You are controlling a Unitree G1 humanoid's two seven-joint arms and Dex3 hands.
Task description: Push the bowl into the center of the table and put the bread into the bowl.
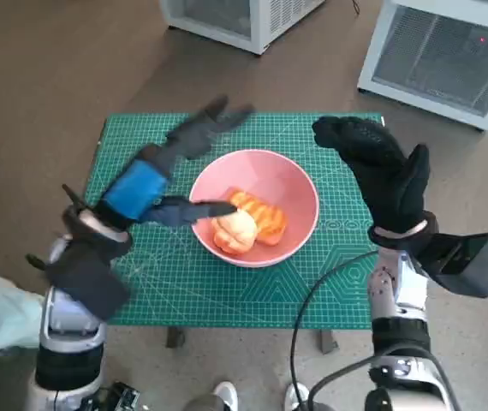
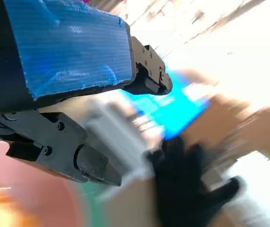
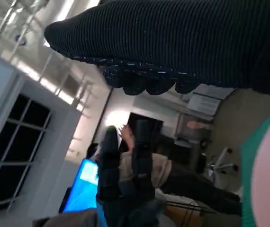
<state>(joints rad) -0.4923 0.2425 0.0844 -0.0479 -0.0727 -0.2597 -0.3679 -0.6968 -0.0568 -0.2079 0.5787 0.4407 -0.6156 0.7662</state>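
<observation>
Bread [image 1: 246,224] sits in the pink bowl [image 1: 300,190] at table centre — soft, light, squashable. My left hand [image 1: 154,175] at nine o'clock, right hand [image 1: 381,167] at three — both spread, holding nothing.

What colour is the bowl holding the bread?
Pink; the bowl shows best in the head view.

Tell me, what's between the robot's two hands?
In the head view, the pink bowl with the bread sits between the left hand and right hand.

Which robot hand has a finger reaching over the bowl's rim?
The left robot hand, the blue-taped one: one finger extends over the pink bowl's rim toward the bread. The gloved right robot hand stays outside it.
</observation>
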